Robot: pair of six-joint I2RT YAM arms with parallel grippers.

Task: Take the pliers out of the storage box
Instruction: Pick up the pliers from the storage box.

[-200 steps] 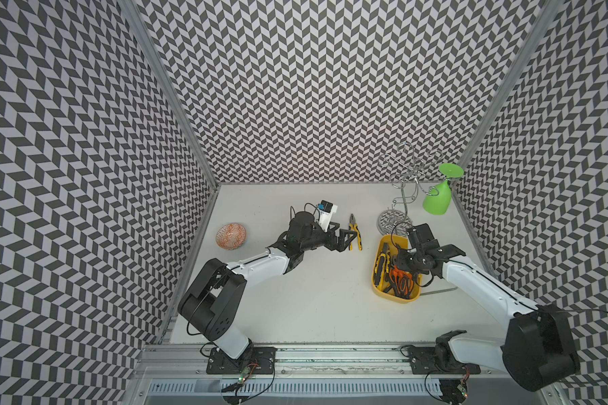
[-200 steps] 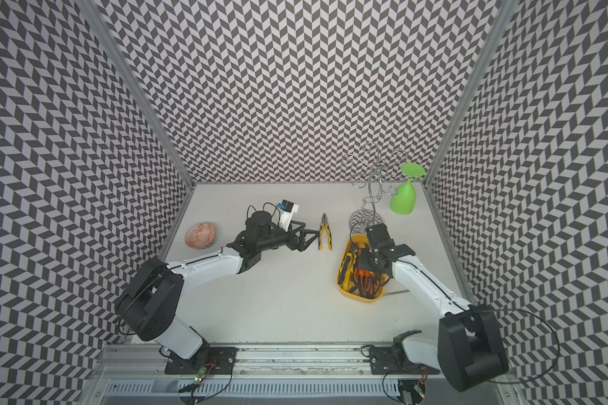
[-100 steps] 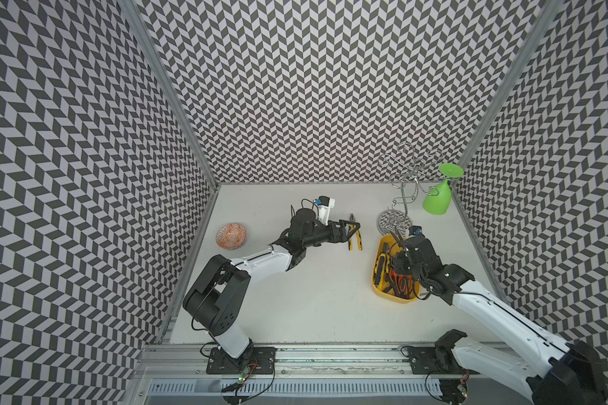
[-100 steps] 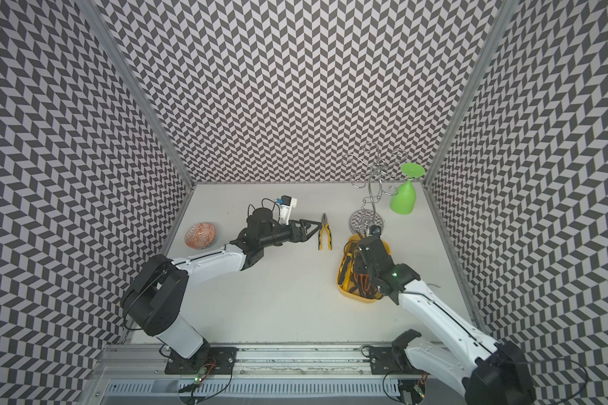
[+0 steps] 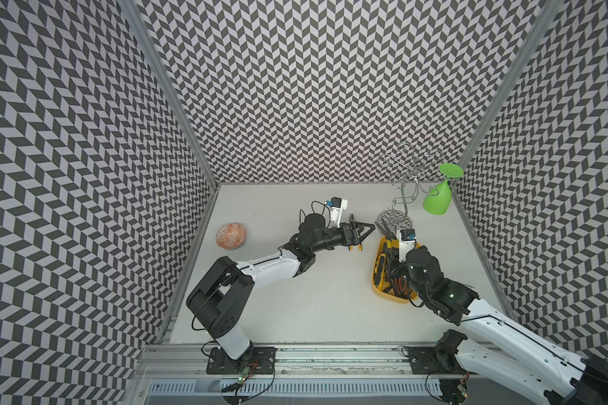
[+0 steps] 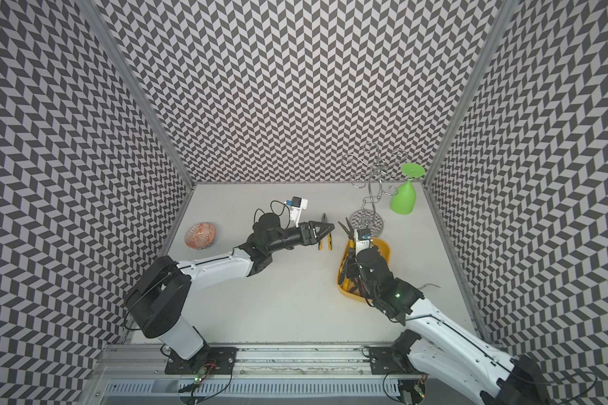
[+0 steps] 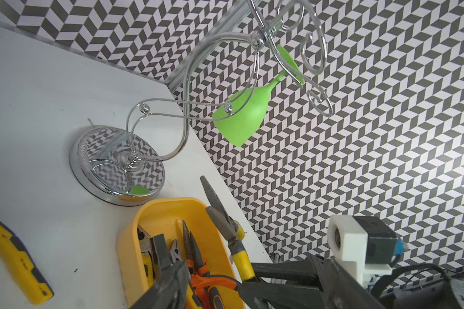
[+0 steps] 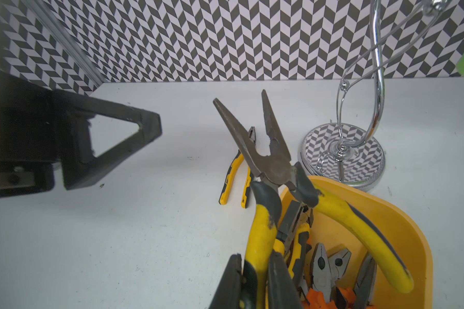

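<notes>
Right gripper (image 8: 255, 258), clamped on long-nose pliers (image 8: 273, 171), has lifted; left gripper (image 6: 330, 229) gapes empty.

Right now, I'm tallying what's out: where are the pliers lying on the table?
In a top view the loose pliers lie on the table's middle rear, close by the left claw, left of the storage box.

One box (image 6: 379, 249), with one pair of pliers (image 8: 229, 176) beside it, a second pair (image 8: 275, 171) over its rim and a pile (image 8: 322, 264) inside too tangled to count. Outside the box too: one bowl (image 5: 231, 235), one rack (image 6: 372, 224), one glass (image 5: 437, 200).
</notes>
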